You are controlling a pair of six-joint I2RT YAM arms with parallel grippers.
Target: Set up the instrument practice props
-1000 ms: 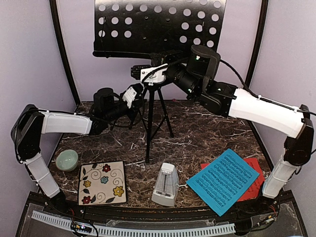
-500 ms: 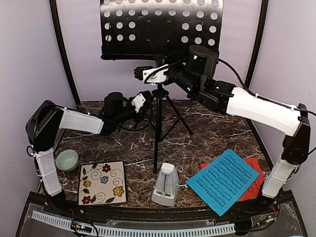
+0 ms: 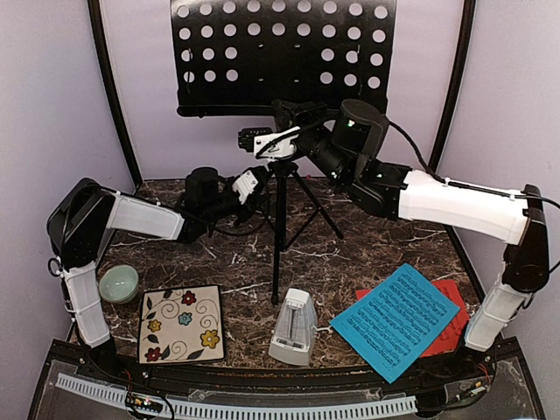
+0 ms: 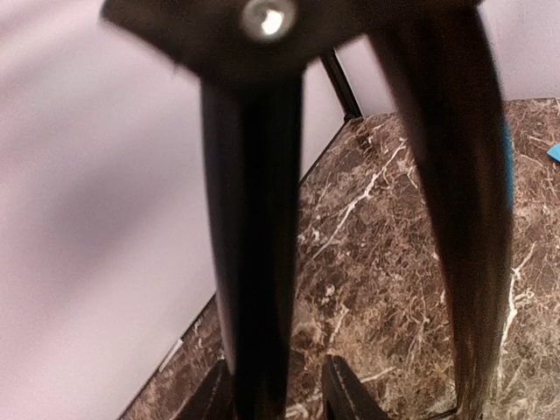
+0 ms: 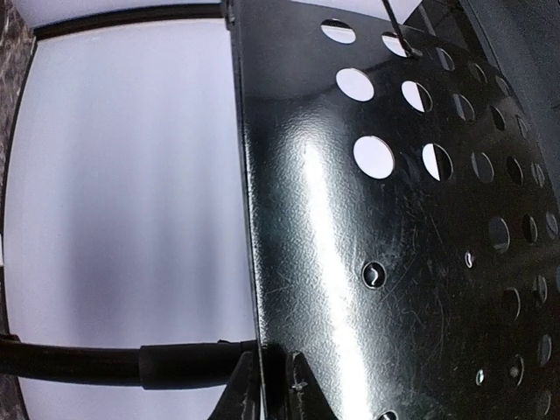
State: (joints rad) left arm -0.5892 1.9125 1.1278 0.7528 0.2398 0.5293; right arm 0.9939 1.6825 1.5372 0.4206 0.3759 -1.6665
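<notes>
While the left claw [image 4: 280,395] sits at the bottom of its own view with its fingers [image 4: 344,394] either side of a black leg [image 4: 254,262] of the music stand [image 3: 280,219], a thin gap shows on the right-hand side. Its jaws therefore look slightly open around the leg rather than clamped on it.

At the bottom centre of the other wrist view, the right claw [image 5: 271,392] straddles the edge of the stand's holed plate [image 5: 376,219]. Whether it pinches the metal or has just let go cannot be told.

A second ago the stand leaned, its legs drawn close together and its plate tilted toward the upper left of the overhead frame. Half a second ago the legs had splayed out. Now it stands upright in the middle of that frame, with the plate nearly level across the top centre and its feet on the marbled table [image 3: 367,236].

That suggests the stand itself is set up and both claws are at the point of releasing it.

The blue sheet [image 3: 395,319] lies over the red sheet [image 3: 451,302] at lower right, and the metronome [image 3: 294,326] stands at bottom centre. These are probably the next things to be placed.
</notes>
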